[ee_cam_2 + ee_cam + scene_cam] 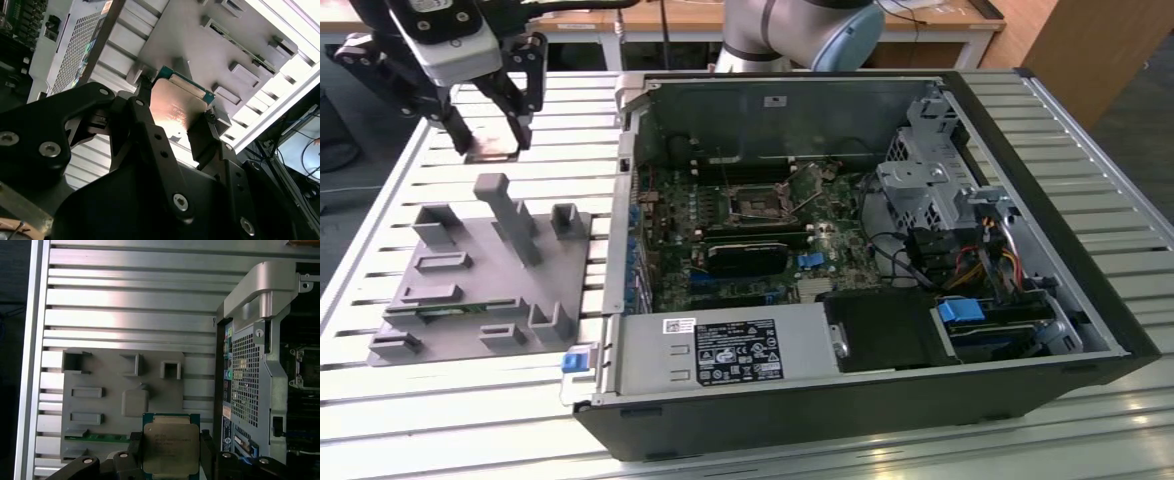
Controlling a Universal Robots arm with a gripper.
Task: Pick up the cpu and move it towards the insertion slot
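Cpu [170, 447], the small flat silvery square chip, is pinched by its sides in the black gripper [494, 140], over the ribbed metal table [125, 300]. Hold it flat and go slowly toward the shiny square insertion slot [758, 203].

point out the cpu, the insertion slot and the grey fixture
cpu [171, 449]: first wrist view, middle of its metal top
insertion slot [757, 203]: exterior view, dark centre of the socket
grey fixture [487, 285]: exterior view, bare part of its flat base

Slatted metal table [454, 420], wooden desk [947, 15] behind
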